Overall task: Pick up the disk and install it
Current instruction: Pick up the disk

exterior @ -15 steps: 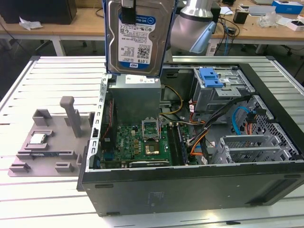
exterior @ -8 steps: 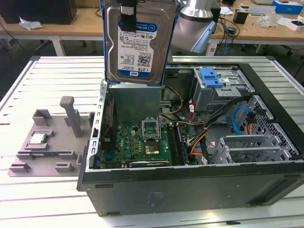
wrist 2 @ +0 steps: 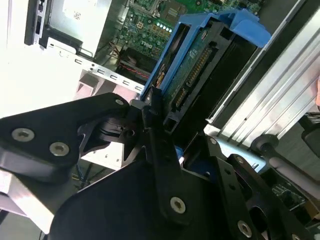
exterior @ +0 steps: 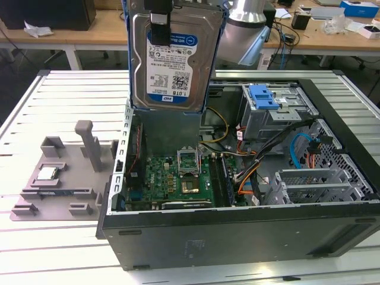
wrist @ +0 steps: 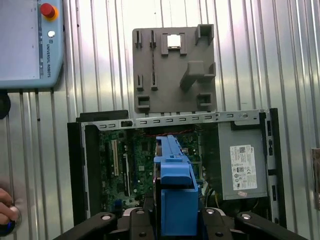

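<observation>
The disk (exterior: pixel 172 53) is a silver hard drive with a white-and-blue label and a blue rail frame. It hangs upright in the air above the open computer case (exterior: pixel 237 228), over the motherboard (exterior: pixel 178 178), label toward the exterior camera. My gripper (exterior: pixel 159 24) is shut on its top edge, one black finger lying over the label. In the second wrist view the disk (wrist 2: pixel 200 65) shows edge-on with its connectors, clamped between the black fingers (wrist 2: pixel 152 112). The first wrist view looks down along the blue frame of the disk (wrist: pixel 175 190) into the case.
A metal drive cage with a bare blue bracket (exterior: pixel 264 95) stands at the case's back right in the exterior view. A grey fixture plate (exterior: pixel 59 172) holding a small silver chip (exterior: pixel 47 173) lies left of the case. A teach pendant (wrist: pixel 30 45) and a person's hand (wrist: pixel 6 215) are nearby.
</observation>
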`<action>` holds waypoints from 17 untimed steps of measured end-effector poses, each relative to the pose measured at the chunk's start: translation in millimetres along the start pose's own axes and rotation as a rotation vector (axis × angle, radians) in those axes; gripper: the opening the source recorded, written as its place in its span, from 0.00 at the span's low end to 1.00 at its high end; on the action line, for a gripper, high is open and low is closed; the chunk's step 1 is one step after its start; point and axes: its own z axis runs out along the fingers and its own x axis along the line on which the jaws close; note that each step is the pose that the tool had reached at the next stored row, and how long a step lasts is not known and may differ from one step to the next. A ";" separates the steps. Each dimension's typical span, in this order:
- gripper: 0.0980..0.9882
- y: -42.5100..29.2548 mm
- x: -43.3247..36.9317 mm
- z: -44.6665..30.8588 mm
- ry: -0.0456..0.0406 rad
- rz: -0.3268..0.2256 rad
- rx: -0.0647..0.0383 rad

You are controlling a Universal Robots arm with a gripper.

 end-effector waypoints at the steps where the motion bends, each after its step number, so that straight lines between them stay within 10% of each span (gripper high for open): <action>1: 0.30 -0.2 2.0 0.2 0.0010 0.000 0.000; 17: 0.30 -1.8 20.2 2.3 0.0152 0.001 0.001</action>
